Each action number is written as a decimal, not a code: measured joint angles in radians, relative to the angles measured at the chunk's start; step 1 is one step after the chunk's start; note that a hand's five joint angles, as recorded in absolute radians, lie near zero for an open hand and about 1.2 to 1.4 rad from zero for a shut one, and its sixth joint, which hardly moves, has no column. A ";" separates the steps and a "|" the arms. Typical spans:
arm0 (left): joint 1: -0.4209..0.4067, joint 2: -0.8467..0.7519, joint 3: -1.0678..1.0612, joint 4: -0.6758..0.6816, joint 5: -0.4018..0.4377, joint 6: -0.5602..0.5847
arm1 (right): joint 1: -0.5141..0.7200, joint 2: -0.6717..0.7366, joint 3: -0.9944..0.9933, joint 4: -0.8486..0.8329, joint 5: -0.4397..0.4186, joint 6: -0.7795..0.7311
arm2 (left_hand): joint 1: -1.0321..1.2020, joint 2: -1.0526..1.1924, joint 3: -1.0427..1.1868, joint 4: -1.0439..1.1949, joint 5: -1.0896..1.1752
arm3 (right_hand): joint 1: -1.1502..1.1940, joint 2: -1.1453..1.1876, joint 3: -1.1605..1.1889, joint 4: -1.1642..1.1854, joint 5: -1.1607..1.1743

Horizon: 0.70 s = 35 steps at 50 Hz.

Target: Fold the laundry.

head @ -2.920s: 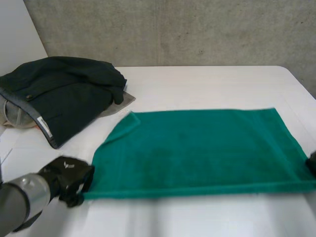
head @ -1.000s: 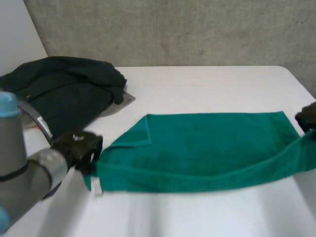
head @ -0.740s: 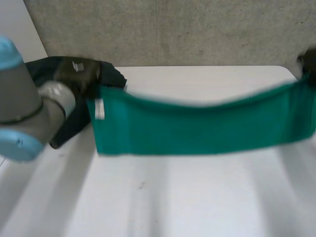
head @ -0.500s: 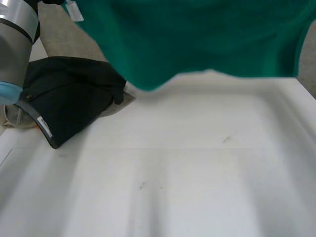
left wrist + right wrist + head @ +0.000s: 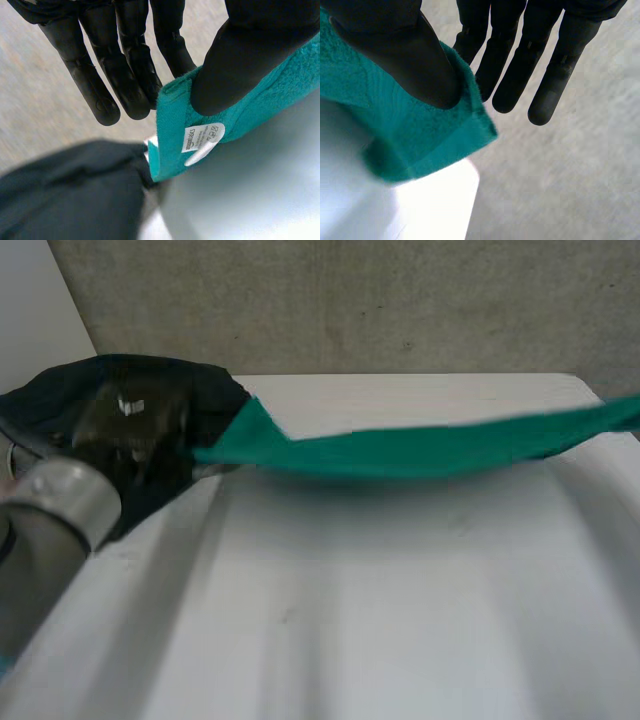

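Green towel [image 5: 420,450] hangs stretched in the air above the white table [image 5: 400,620], between my hands. My left hand [image 5: 240,60] pinches its labelled corner, thumb against straight fingers. My right hand [image 5: 400,60] pinches the opposite corner likewise. I judge this the spreading step. Next I must lower it flat, clear of the dark clothes [image 5: 65,195].

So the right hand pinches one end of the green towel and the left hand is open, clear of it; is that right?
Not quite: the left hand pinches the towel too, thumb on its labelled corner, as the left wrist view shows. The right hand does pinch the other end.
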 measured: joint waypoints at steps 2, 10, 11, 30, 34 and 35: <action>-0.008 0.040 -0.068 -0.017 -0.002 0.009 | -0.038 -0.018 0.043 0.038 -0.032 -0.050 | 0.000 0.000 0.000 0.000 0.000 | 0.000 0.000 0.000 0.000 0.000; -0.034 0.189 -0.276 -0.149 -0.014 0.060 | -0.191 -0.073 0.154 0.241 -0.146 -0.314 | 0.000 0.000 0.000 0.000 0.000 | 0.000 0.000 0.000 0.000 0.000; -0.035 0.193 -0.284 -0.162 -0.015 0.062 | -0.198 -0.074 0.157 0.256 -0.152 -0.330 | 0.000 0.000 0.000 0.000 0.000 | 0.000 0.000 0.000 0.000 0.000; -0.021 -0.334 0.105 -0.016 -0.019 0.117 | 0.035 0.310 -0.023 0.107 0.077 -0.285 | 0.000 0.000 0.000 0.000 0.000 | 0.000 0.000 0.000 0.000 0.000; -0.022 -0.489 0.293 -0.005 -0.024 0.149 | 0.084 0.427 -0.120 0.055 0.151 -0.249 | 0.000 0.000 0.000 0.000 0.000 | 0.000 0.000 0.000 0.000 0.000; -0.022 -0.520 0.333 -0.008 -0.026 0.156 | 0.092 0.447 -0.138 0.045 0.160 -0.241 | 0.000 0.000 0.000 0.000 0.000 | 0.000 0.000 0.000 0.000 0.000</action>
